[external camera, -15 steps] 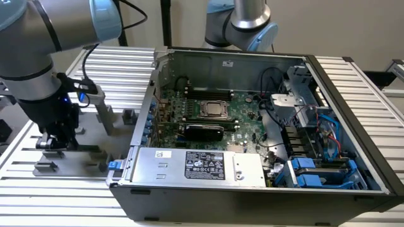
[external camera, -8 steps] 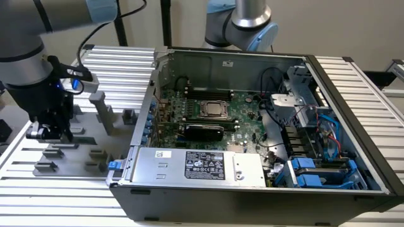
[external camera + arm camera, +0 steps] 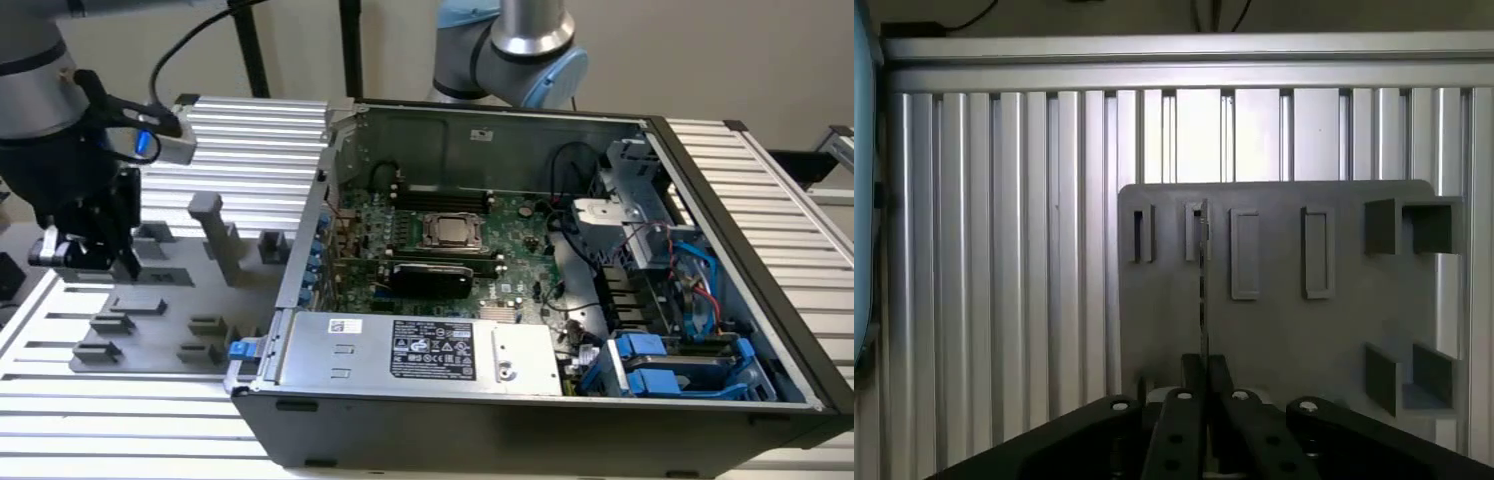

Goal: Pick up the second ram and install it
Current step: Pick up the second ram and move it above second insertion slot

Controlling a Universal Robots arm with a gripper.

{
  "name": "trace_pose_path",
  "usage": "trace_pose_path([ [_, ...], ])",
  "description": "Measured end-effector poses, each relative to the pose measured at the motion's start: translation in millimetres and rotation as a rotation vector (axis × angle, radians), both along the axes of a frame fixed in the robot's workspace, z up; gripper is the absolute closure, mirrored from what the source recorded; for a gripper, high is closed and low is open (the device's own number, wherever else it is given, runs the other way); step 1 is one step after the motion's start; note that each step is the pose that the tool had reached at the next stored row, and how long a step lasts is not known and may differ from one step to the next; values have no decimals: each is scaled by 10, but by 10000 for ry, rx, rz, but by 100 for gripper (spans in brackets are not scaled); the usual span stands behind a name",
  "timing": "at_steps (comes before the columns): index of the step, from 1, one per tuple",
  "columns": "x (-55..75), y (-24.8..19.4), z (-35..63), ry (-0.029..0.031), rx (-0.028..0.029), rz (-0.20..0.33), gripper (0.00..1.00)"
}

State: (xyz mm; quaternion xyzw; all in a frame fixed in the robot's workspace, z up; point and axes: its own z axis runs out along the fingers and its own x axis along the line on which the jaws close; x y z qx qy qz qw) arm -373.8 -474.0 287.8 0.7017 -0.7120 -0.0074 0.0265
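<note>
In the wrist view the second ram (image 3: 1203, 290) appears edge-on as a thin upright strip rising from between my fingers. My gripper (image 3: 1204, 366) is shut on it. The ram's far end hangs over the slotted grey fixture plate (image 3: 1284, 320), in line with one of its narrow slots (image 3: 1195, 232). In the exterior view my gripper (image 3: 96, 252) hovers above the grey fixture plate (image 3: 174, 300) at the exterior view's left, well apart from the open computer case (image 3: 534, 420) and its green motherboard (image 3: 441, 240).
Upright grey fixture blocks (image 3: 214, 235) stand on the plate close to the gripper. The ribbed aluminium table (image 3: 254, 140) runs under everything. The case holds a silver power supply (image 3: 427, 350), blue drive brackets (image 3: 674, 365) and cables. A second arm's base (image 3: 527, 50) stands behind the case.
</note>
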Motion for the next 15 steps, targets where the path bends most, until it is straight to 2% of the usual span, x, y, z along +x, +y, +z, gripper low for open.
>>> trace_pose_path([
  [10,31,5,455,0,0,1,100],
  [15,141,13,683,0,-1,0,100],
])
